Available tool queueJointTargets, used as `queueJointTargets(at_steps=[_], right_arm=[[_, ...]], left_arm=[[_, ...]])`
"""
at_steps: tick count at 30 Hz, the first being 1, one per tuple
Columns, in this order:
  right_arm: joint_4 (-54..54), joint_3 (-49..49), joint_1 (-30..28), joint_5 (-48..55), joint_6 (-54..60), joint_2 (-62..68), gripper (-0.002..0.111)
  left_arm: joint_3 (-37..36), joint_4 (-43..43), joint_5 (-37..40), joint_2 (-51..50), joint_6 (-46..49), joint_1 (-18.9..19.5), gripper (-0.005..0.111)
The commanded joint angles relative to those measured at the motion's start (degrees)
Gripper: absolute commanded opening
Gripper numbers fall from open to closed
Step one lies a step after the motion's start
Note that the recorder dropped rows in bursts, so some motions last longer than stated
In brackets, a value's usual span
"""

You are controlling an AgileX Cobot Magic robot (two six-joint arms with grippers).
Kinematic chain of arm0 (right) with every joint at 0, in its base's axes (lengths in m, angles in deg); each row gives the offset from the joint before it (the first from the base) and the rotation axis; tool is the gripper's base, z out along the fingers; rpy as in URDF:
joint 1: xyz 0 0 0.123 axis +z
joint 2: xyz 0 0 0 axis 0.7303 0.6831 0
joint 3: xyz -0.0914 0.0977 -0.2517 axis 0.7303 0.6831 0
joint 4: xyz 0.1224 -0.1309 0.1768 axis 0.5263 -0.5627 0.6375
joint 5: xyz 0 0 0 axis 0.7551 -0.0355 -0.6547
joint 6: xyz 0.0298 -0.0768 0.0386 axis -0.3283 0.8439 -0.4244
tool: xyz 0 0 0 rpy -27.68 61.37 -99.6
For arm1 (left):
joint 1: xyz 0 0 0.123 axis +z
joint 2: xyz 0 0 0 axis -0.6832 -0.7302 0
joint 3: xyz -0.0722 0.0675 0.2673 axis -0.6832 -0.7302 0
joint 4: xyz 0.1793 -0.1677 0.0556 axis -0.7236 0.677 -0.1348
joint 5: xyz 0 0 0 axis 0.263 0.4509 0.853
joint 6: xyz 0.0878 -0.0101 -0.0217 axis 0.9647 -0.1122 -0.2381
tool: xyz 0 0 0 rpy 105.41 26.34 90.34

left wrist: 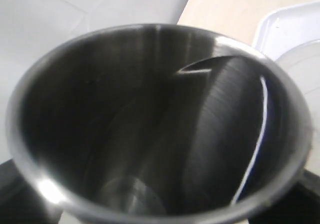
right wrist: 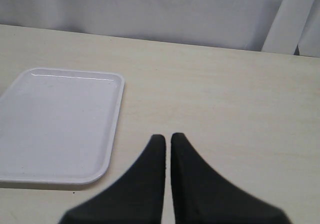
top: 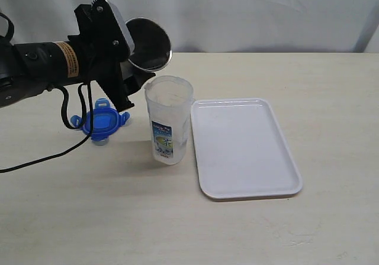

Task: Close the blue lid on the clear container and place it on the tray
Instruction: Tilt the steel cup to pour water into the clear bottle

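Though lidless, container (top: 169,129) beside claw (top: 134,65) (left)

**Materials and Surface Finish**

- Cup (left wrist: 150,109): metal. The inside is brushed with fine circular marks. The rim is polished and reflective.
- Container (top: 169,123): clear, smooth plastic, slightly cloudy, with a glossy printed label (top: 161,139).
- Lid (top: 103,122): blue plastic, smooth, semi-gloss.
- Tray (top: 246,149): white plastic, smooth, low sheen.
- Table (top: 177,223): pale wood-look surface, matt, with faint grain streaks.
- Backdrop (top: 266,10): white cloth, matt, creased.
- Right gripper (right wrist: 167,139): black, matt, smooth-faced.
- Arm (top: 35,67): black casing, slight gloss.
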Motion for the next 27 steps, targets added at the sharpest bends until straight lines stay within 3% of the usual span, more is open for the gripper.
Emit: queueJointTargets(at_steps=[1, 27], right_arm=[[0.3, 0.2, -0.2, 0.1, 0.0, -0.3, 0.005], [0.3, 0.2, -0.2, 0.1, 0.0, -0.3, 0.005]], left_arm=[[1.1, 0.5, -3.7, 0.5, 1.9, -0.1, 0.000], [1.1, 0.6, -3.6, 0.5, 9.5, -0.1, 0.000]])
